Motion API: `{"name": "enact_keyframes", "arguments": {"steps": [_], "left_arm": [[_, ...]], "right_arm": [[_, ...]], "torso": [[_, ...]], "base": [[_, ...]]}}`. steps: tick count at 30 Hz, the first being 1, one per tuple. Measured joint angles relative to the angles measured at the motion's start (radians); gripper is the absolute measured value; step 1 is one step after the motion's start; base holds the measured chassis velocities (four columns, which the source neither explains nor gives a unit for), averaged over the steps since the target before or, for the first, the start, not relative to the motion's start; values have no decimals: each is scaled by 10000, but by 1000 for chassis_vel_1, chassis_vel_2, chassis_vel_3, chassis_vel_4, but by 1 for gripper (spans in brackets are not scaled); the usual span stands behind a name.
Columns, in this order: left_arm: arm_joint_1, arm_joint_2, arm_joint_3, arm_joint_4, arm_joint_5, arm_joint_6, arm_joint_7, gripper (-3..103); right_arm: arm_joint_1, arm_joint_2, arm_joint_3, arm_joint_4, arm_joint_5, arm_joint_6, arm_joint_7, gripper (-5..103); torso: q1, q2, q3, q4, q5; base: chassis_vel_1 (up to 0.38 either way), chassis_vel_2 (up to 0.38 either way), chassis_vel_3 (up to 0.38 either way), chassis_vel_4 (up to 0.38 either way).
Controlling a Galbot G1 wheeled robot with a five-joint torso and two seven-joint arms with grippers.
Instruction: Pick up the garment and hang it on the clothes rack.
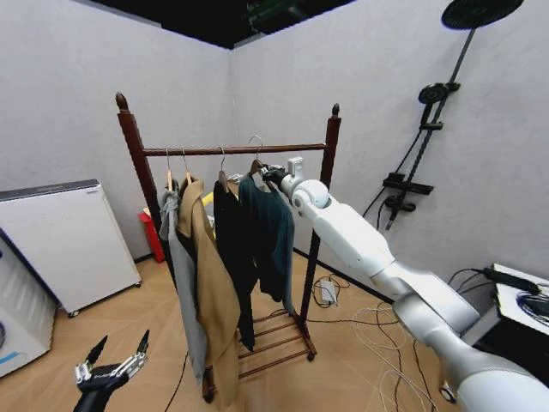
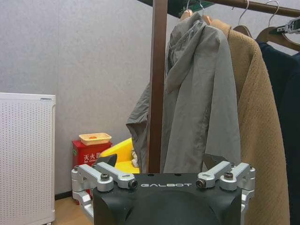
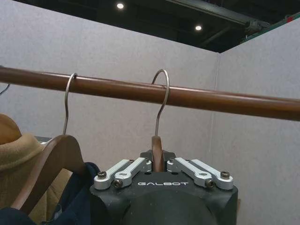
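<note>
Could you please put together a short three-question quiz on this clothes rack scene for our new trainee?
1. True or false: the hook of the teal garment's hanger is over the clothes rack top bar.
2. Which pincer grips that hanger: A left, B right?
3. Fill in: the left pincer hovers low with its fingers ____.

Key:
1. True; in the right wrist view the hook curves over the bar.
2. B; the right pincer is closed on the hanger neck, above the teal garment.
3. Open.
</note>
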Motion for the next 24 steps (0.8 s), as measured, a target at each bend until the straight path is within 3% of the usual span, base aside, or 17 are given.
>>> {"name": "enact_keyframes", "arguments": {"steps": [11,16,19,23,24], "left_arm": [[0,0,0,0,0,0,0,100],[0,0,0,0,0,0,0,100],[0,0,0,0,0,0,0,100],[0,-1,0,0,0,0,0,100],[0,-1,0,0,0,0,0,100]], "right_arm": [[-452,130,232,116,-242,-134,119,6],[-468,164,335,222,-123,-114,110,27],[-475,103,355,350,-76,-140,110,32],[-904,-663,498,1479,885,-286,487,54],[-904,-663,498,1479,885,-286,487,54]], "torso": [[0,2,-2,-1,1],[0,1,-1,1,1],[0,1,-1,2,1],[0,1,0,3,1],[0,1,0,3,1]], "base": [[0,0,0,0],[0,0,0,0],[0,0,0,0],[0,0,0,0],[0,0,0,0]]}}
